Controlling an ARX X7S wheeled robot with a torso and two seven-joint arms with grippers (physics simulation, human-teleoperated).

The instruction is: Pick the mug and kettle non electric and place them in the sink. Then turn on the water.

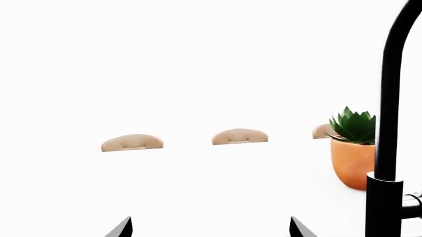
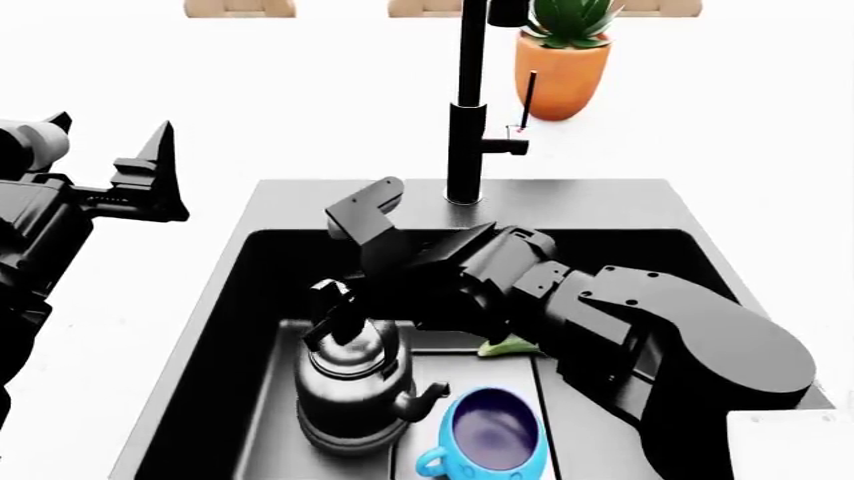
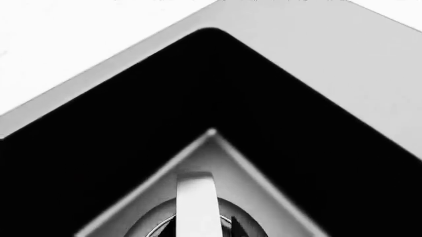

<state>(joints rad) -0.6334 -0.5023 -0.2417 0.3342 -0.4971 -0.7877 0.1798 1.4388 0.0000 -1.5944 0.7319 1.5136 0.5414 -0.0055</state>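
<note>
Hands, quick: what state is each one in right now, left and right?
Left hand: open, holding nothing, over the countertop.
Right hand: over the sink by the kettle; fingers closed on its handle, gripping it.

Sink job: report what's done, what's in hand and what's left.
Done: the kettle and the blue mug both stand in the sink. In hand: the right gripper still holds the kettle by its handle, and the left gripper, open, hovers over the counter. Left: turning on the faucet; no water shows.

Kettle [image 2: 350, 385] glossy dark metal; mug [image 2: 489, 436] glossy blue.
</note>
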